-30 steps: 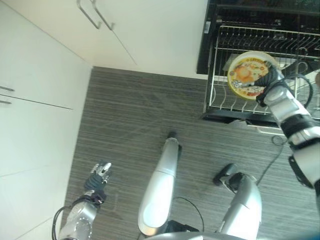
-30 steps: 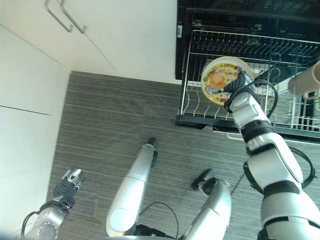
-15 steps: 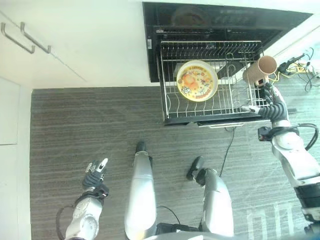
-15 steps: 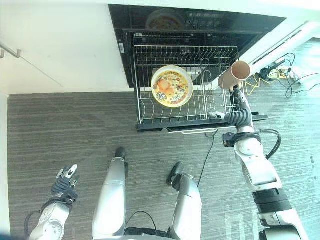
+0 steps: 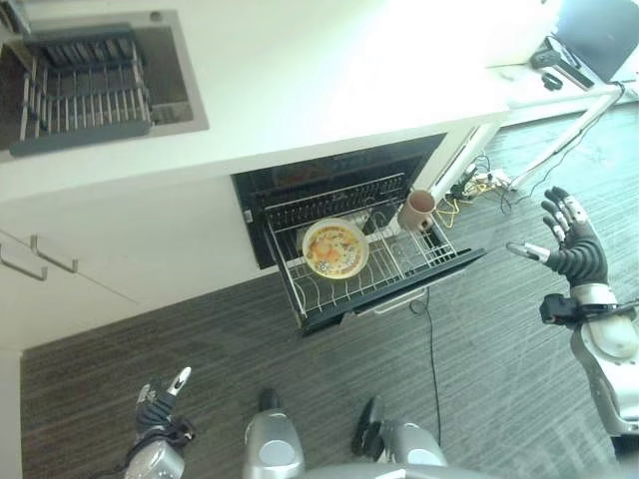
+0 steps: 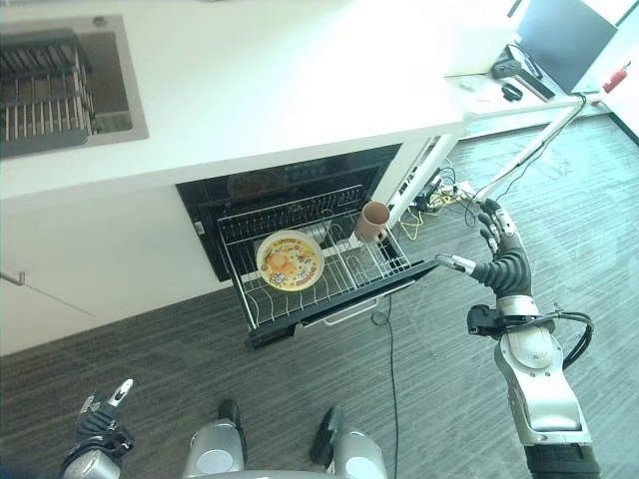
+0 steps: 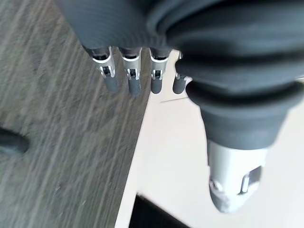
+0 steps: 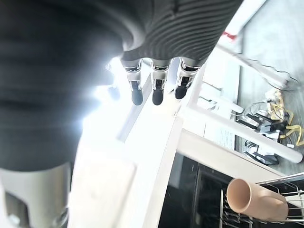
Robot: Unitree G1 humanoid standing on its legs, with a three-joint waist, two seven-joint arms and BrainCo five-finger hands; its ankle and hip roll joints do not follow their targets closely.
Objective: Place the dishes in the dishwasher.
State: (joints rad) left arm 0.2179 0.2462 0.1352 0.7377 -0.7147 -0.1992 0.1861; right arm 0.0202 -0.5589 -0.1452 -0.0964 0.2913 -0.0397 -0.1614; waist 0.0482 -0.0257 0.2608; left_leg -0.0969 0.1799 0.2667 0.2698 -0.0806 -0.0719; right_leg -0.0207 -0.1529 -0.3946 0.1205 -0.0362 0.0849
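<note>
1. The dishwasher is standing open under the white tabletop, with its wire rack pulled out over the dark striped floor.
2. A yellow plate with an orange picture is lying flat, face up, on the left part of the rack.
3. A tan cup is sitting at the rack's back right corner, tilted, with its open mouth facing up and outward; in the right wrist view the cup only looks as if it is lying on its side.
4. The right hand is hovering in the air to the right of the rack, well apart from it, with its fingers spread wide, its thumb sticking out toward the rack, and nothing in it.
5. In the right wrist view the fingers are hanging straight beside each other, touching nothing.
6. The left hand is hanging low over the floor at the lower left, near the white cupboard fronts, far from the dishwasher.
7. Its fingers are reaching out straight and relaxed, empty, above the edge where floor is meeting cupboard.
8. A sink is sitting in the tabletop at the upper left, with a dark drying rack lying in it.
9. Further right, a tangle of cables is lying on the floor beside a white table leg, and a laptop is resting on the table above.
</note>
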